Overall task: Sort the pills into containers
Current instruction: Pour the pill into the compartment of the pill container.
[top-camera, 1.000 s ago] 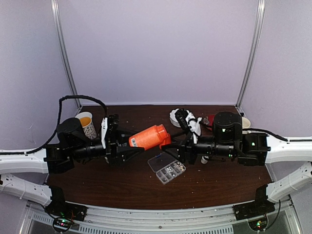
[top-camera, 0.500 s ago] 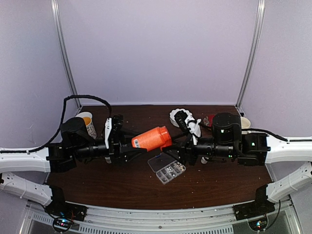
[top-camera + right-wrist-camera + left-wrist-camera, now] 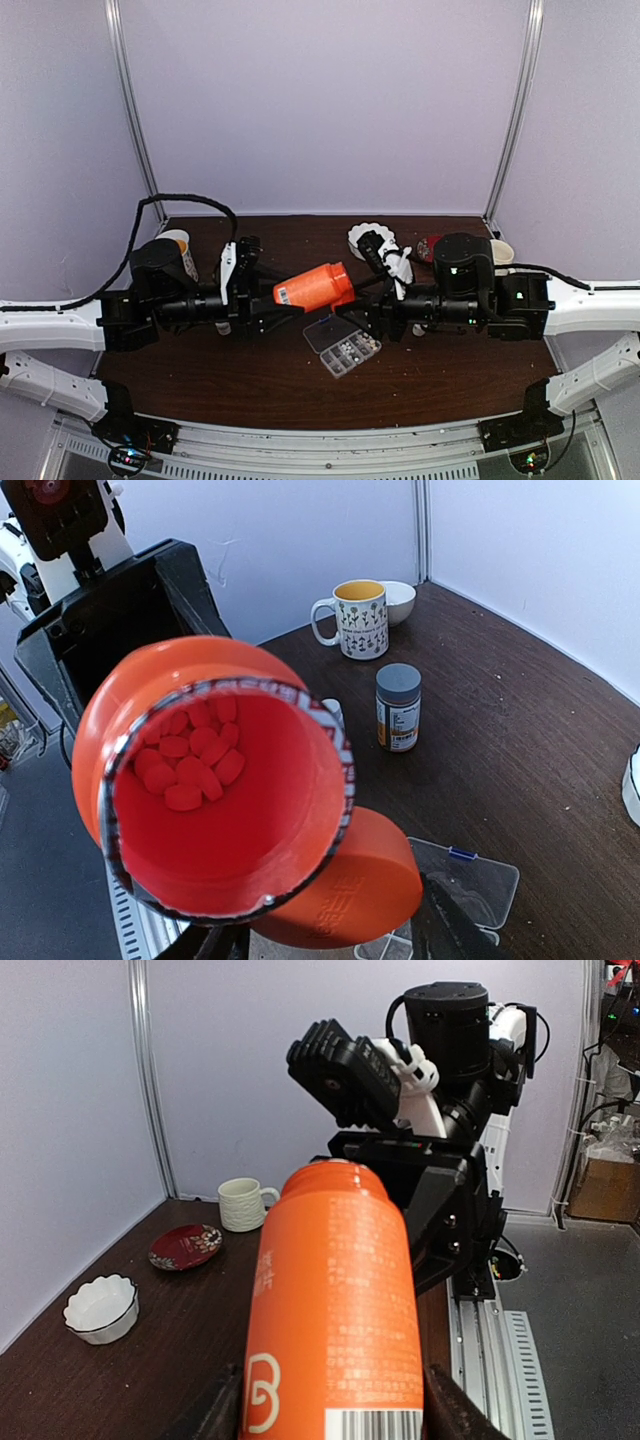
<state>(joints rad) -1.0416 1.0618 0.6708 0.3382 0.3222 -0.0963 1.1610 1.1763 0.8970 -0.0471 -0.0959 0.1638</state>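
My left gripper is shut on the base of an orange cylindrical bottle and holds it on its side above the table; the left wrist view shows the bottle filling the gap between the fingers. The bottle's mouth is open, with several tablets lying inside, tinted orange. My right gripper is shut on the orange cap just below the mouth. The clear organizer box lies open on the table under both grippers, with small pale pills in some compartments. Its lid shows in the right wrist view.
A white scalloped bowl, a red saucer and a pale mug stand at the back right. A patterned mug, a small bowl and a grey-capped bottle stand on the left side.
My left arm has shifted to the right with the orange bottle, which now lies a little more level. The right arm has barely moved.
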